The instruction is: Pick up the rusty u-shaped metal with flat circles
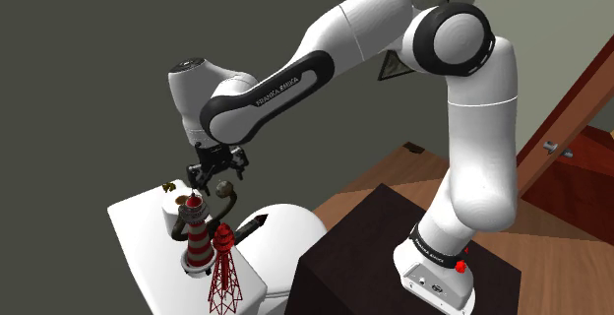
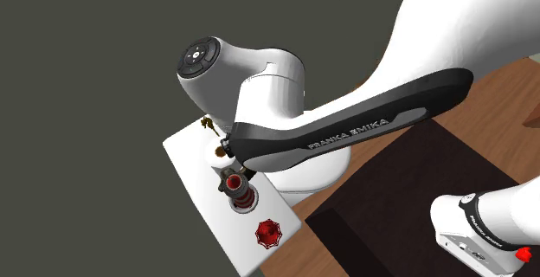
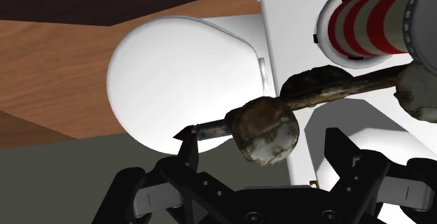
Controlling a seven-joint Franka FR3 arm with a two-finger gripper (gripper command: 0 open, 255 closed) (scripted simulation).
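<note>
Claw (image 3: 264, 145): black, two fingers standing wide apart, clasping nothing. Clear white shows between one finger and the piece; the other finger looks close to the bar's end.

Rusty U-shaped metal (image 3: 315, 89): task item. One flat round disc lies squarely between the claw's fingers, just ahead of them. The bar runs off past one finger toward a second disc. Whether it rests flat or leans on its neighbour cannot be told.

Lighthouse model (image 3: 364, 26): red and white bands, upright, just beyond the claw, close against the bar's far part.

Surface (image 3: 287, 33): white, under the piece and the lighthouse.

White rounded body (image 3: 182, 68): beside the surface, off to the claw's other side, with wooden floor (image 3: 56, 68) beyond.

Handling note (judgement): better to close on the bar beside the disc than on the lumpy disc face, fingers square across it. Go slowly, since the lighthouse stands near enough to be knocked. Lift straight away from it.
</note>
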